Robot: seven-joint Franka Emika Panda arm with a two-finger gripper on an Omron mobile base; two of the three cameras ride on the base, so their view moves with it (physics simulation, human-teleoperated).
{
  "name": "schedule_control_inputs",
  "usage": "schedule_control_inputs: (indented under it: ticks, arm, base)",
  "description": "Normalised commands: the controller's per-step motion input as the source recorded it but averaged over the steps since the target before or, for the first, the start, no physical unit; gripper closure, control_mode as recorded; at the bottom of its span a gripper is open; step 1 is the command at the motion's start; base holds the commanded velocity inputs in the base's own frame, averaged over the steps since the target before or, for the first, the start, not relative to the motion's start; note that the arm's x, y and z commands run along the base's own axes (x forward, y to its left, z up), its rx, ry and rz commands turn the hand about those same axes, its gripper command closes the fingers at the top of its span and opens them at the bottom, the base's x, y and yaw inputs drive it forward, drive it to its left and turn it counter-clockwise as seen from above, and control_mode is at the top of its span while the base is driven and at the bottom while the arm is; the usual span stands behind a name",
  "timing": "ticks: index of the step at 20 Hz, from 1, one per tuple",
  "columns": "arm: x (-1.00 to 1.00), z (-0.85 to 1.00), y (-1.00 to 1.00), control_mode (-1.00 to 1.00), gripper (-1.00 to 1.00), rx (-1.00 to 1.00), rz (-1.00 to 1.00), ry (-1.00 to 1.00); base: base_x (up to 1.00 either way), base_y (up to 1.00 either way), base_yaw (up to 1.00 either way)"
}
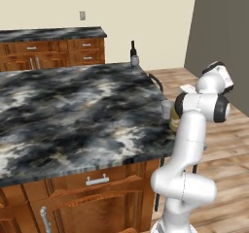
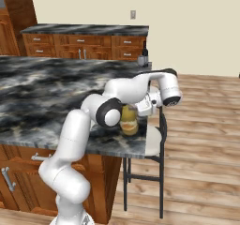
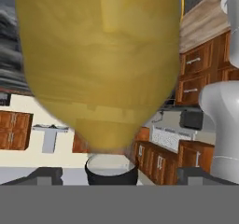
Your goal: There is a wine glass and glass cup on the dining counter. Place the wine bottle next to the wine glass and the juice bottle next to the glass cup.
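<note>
One marbled dining counter (image 1: 73, 106), wood floor (image 2: 201, 139), beige walls (image 1: 146, 13).

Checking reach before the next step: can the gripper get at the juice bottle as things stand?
Probably yes. The gripper is already at the juice bottle by the dining counter edge, bottle close up in the hand view. Nothing sits between; the glass cup stands just beside. Whether it grips, I cannot tell.

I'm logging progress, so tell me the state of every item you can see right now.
juice bottle: upright on the dining counter, close before the fingers
glass cup: upright beside the juice bottle
wine bottle: upright at the far corner
wine glass: upright beside the wine bottle
</note>
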Motion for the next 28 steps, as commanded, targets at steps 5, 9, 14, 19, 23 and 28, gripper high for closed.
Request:
schedule_control_inputs:
  ticks: [5, 9, 14, 19, 23, 28]
  arm:
    - [0.00, 0.38, -0.29, -1.00, -1.00, 0.00, 0.00, 0.00]
    - [-0.01, 0.54, -0.24, -1.00, -1.00, 0.00, 0.00, 0.00]
    - [-0.80, 0.57, 0.45, -1.00, -1.00, -0.18, 0.04, -0.19]
    - [-1.00, 0.68, 0.55, -1.00, -1.00, -0.32, 0.05, -0.32]
    - [-1.00, 0.22, 0.98, -1.00, -1.00, -0.46, 0.09, -0.33]
    - [-1.00, 0.00, 1.00, -1.00, -1.00, -0.48, 0.13, -0.27]
  base:
    - [0.00, 0.00, 0.00]
    - [0.00, 0.00, 0.00]
    - [0.00, 0.00, 0.00]
    - [0.00, 0.00, 0.00]
    - [0.00, 0.00, 0.00]
    - [0.00, 0.00, 0.00]
